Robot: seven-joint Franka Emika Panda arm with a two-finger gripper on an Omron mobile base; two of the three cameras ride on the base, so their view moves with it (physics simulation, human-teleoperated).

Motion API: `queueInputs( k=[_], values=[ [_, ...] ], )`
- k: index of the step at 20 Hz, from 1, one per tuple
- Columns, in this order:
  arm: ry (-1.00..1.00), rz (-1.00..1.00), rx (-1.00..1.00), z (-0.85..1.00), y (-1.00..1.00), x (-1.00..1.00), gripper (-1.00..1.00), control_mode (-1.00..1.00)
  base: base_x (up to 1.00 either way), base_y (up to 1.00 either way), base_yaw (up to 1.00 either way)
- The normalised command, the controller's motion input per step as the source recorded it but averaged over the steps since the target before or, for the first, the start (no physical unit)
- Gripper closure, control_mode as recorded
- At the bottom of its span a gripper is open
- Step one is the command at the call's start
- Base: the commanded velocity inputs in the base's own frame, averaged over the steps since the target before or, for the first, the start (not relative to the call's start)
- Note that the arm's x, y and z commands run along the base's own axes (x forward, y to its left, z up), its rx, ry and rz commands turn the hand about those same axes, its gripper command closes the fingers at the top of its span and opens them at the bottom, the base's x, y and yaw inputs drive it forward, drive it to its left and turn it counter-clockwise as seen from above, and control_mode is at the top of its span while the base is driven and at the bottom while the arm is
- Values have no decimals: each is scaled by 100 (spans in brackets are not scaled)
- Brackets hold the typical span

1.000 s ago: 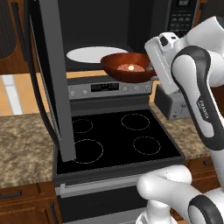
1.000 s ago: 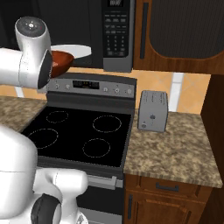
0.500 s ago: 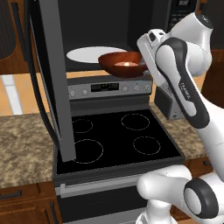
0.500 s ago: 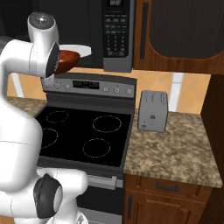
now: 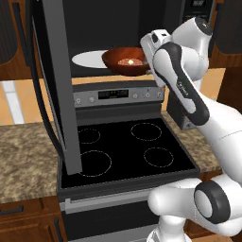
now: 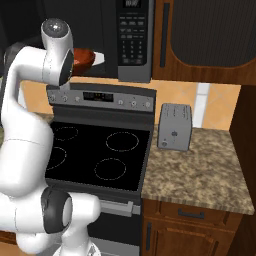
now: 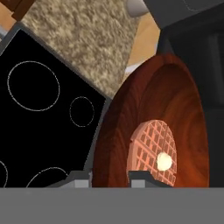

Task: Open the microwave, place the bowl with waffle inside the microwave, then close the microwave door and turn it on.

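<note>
Bowl [image 5: 126,61], glossy, rigid and probably slippery, is hanging at the microwave [image 5: 118,33] mouth in the upper centre, the gripper [image 7: 109,178] pinching its rim narrowly, waffle [image 7: 154,151] lying loose inside.

The bowl [image 5: 125,62] was a glossy reddish-brown with darker wood-like swirls inside. The waffle [image 7: 154,151] in it was pale tan-orange with a grid pattern and a cream dot. The microwave [image 6: 134,40] had a grey steel frame, a black interior, a dark keypad strip with pale buttons, and a white turntable [image 5: 87,58]. The stove [image 6: 100,155] top was black with thin white burner rings. The table [image 6: 200,167] was speckled brown granite; the toaster [image 6: 174,127] was grey.
</note>
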Motion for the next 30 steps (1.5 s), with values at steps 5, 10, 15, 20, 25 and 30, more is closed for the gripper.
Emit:
queueInputs(
  k=[5,10,15,20,25,30],
  values=[
    [0,-1,0,0,17,83,100,-100,0,0,0],
    [3,0,0,10,13,89,100,-100,0,0,0],
    [11,0,0,8,21,89,100,-100,0,0,0],
    [10,0,0,1,34,85,100,-100,0,0,0],
    [5,0,0,-5,46,57,100,-100,0,0,0],
    [3,0,0,-15,42,14,-100,-100,0,0,0]
  ],
)
